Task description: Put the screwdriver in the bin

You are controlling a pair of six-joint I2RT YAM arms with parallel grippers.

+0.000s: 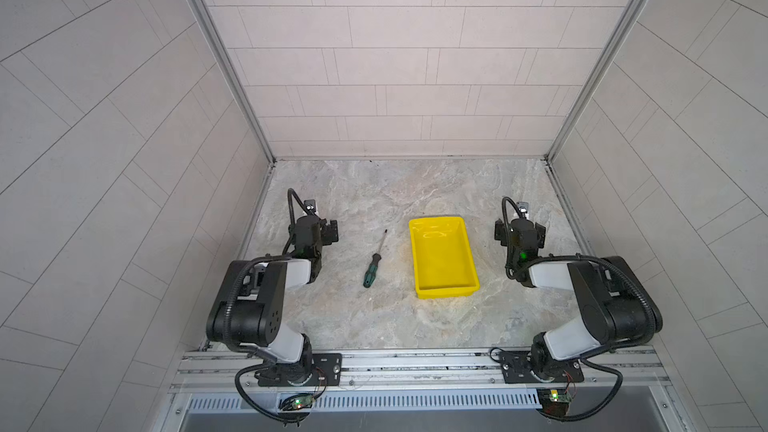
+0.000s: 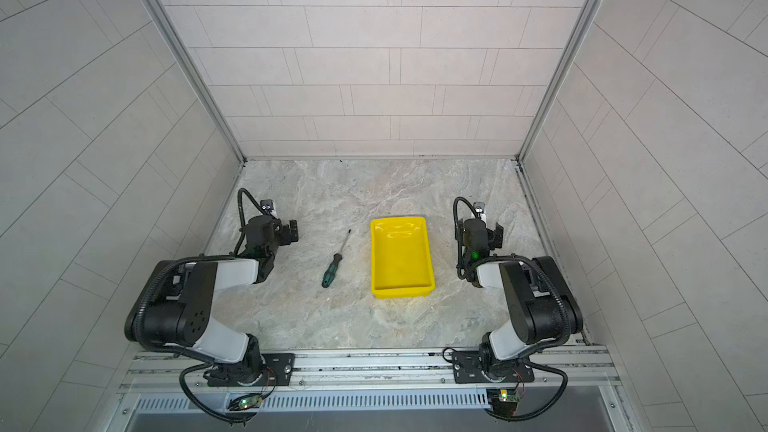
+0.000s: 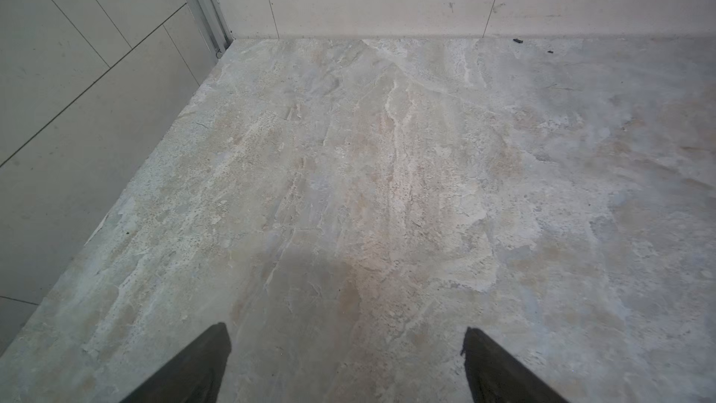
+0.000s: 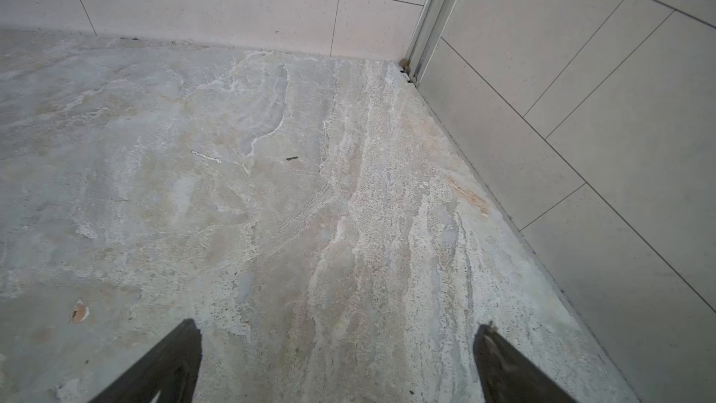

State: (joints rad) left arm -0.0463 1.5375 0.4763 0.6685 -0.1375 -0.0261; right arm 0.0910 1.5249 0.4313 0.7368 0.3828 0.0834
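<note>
The screwdriver (image 1: pixel 372 266) (image 2: pixel 332 270) lies flat on the stone table, green and black handle toward the front, thin shaft pointing to the back. Just to its right sits the empty yellow bin (image 1: pixel 442 259) (image 2: pixel 401 261), apart from it. My left gripper (image 1: pixel 320 228) (image 2: pixel 276 230) hovers left of the screwdriver, clear of it. My right gripper (image 1: pixel 521 230) (image 2: pixel 482 232) hovers right of the bin. In the wrist views both the left gripper (image 3: pixel 345 329) and the right gripper (image 4: pixel 339 325) are open, with only bare table between the fingers. Neither wrist view shows the screwdriver or the bin.
Tiled walls close in the table on the left (image 1: pixel 124 160), back (image 1: pixel 407 76) and right (image 1: pixel 665 160). An aluminium rail (image 1: pixel 415 363) with both arm bases runs along the front edge. A small dark fleck (image 4: pixel 291 158) lies on the table ahead of the right gripper.
</note>
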